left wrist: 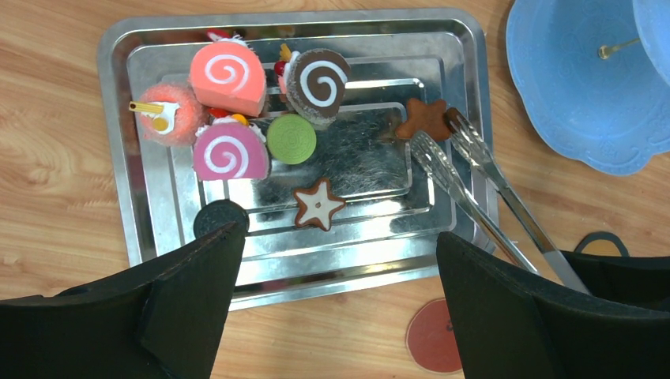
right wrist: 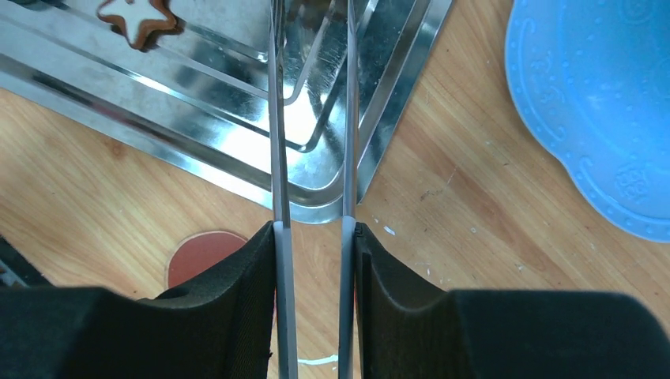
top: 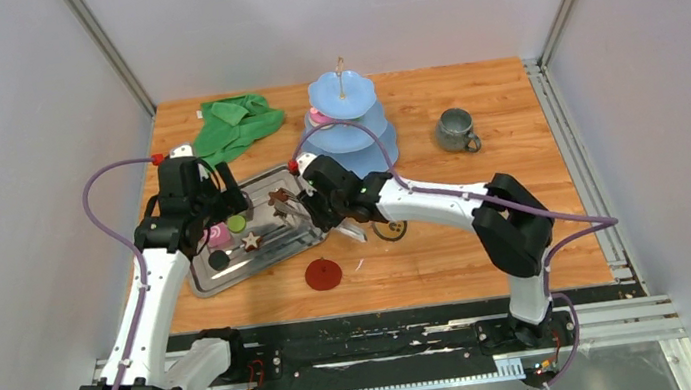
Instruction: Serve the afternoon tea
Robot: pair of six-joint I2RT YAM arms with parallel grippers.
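The steel tray (left wrist: 466,47) holds two pink swirl rolls (left wrist: 227,75), a brown swirl roll (left wrist: 318,85), a green disc (left wrist: 291,139), a white-iced star (left wrist: 318,204), a black disc (left wrist: 220,217) and a plain brown star (left wrist: 427,118). My left gripper (left wrist: 340,245) is open and empty above the tray's back part. My right gripper (right wrist: 314,233) is shut on metal tongs (right wrist: 276,118). The tong tips (left wrist: 454,158) lie against the plain brown star. The grey-green mug (top: 457,130) stands at the back right. The white mug is out of view.
A blue tiered stand (top: 347,124) stands behind the tray, with a pink sweet (top: 318,116) on a tier. A green cloth (top: 236,124) lies at the back left. A red round coaster (top: 323,275) and a dark ring (top: 390,231) lie in front.
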